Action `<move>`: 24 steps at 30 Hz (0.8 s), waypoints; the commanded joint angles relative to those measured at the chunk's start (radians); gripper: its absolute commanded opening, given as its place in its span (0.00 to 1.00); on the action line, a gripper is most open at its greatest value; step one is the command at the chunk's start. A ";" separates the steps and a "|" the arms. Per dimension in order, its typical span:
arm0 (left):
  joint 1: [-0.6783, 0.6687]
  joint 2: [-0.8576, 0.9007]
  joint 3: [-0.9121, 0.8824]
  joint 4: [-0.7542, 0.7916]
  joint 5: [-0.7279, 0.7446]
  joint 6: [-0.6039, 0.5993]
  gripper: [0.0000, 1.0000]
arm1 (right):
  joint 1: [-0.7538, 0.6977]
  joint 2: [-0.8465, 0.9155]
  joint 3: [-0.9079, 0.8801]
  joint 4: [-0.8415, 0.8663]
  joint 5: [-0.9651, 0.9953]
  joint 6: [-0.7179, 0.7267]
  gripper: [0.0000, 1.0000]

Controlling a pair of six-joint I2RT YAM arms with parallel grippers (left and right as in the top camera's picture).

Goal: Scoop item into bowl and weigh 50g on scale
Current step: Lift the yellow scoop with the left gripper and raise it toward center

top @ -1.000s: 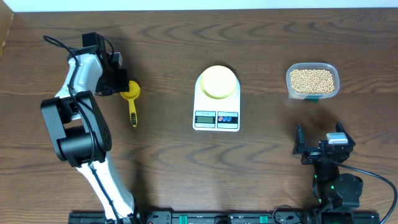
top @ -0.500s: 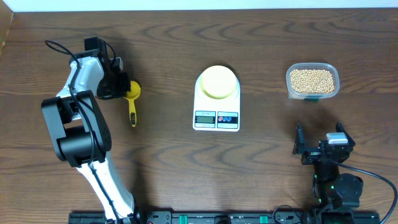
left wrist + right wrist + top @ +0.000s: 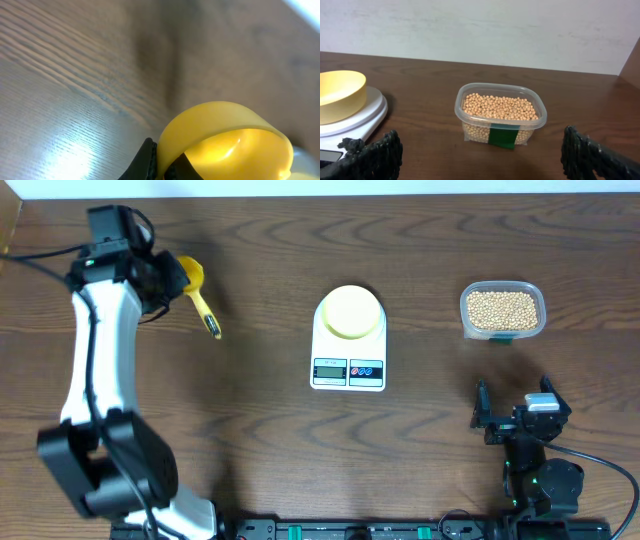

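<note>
The left pincer (image 3: 168,277) is up in the upper left of the overhead frame, clamped on the cup end of the yellow scoop (image 3: 205,308). Its wrist view confirms it: the yellow cup fills the lower right with a dark finger (image 3: 149,159) pressed against its rim. The handle hangs out diagonally toward the lower right, which to my eye says the scoop is off the table (image 3: 300,440) and being carried, not resting. Holding it by the cup looks awkward for digging, so a re-grip may be needed. The beans (image 3: 502,307) sit untouched in their clear tub (image 3: 466,322) at the upper right, well apart from the scoop. The pale yellow bowl (image 3: 350,312) waits empty on top of the scale (image 3: 348,370) at centre, sensibly parked between tool and supply. The right pincer (image 3: 513,408) idles at the lower right with its fingers spread wide and nothing between them, its camera looking at the tub. Compared with half a second ago, the scoop lay lower in the frame with its handle pointing straight down. Now it has swung up and to the left, handle tilted, and the arm is stretched long. Scale, bowl, tub and the right arm have not budged.
</note>
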 commanded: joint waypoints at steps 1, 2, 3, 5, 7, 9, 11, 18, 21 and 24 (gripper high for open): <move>-0.013 -0.046 0.016 0.027 0.009 -0.113 0.07 | 0.007 -0.006 -0.002 -0.003 0.001 -0.008 0.99; -0.019 -0.052 0.016 0.037 0.009 -0.114 0.07 | 0.007 -0.006 -0.002 -0.003 0.001 -0.008 0.99; -0.023 -0.056 0.016 0.045 0.009 -0.118 0.07 | 0.007 -0.006 -0.002 -0.003 0.001 -0.008 0.99; -0.034 -0.059 0.016 0.071 0.010 -0.164 0.07 | 0.007 -0.006 -0.002 -0.003 0.001 -0.009 0.99; -0.048 -0.061 0.016 0.092 0.010 -0.197 0.07 | 0.007 -0.006 -0.002 -0.003 0.001 -0.008 0.99; -0.070 -0.061 0.016 0.078 0.010 -0.241 0.07 | 0.007 -0.006 -0.002 -0.003 0.001 -0.008 0.99; -0.091 -0.061 0.016 0.057 0.010 -0.264 0.07 | 0.007 -0.006 -0.002 -0.003 0.001 -0.009 0.99; -0.185 -0.076 0.016 0.006 0.010 -0.370 0.07 | 0.007 -0.006 -0.002 -0.003 0.001 -0.008 0.99; -0.193 -0.117 0.016 0.017 0.010 -0.469 0.08 | 0.007 -0.006 -0.002 -0.003 0.001 -0.008 0.99; -0.193 -0.181 0.016 0.016 0.010 -0.538 0.07 | 0.007 -0.006 -0.002 -0.003 0.001 -0.008 0.99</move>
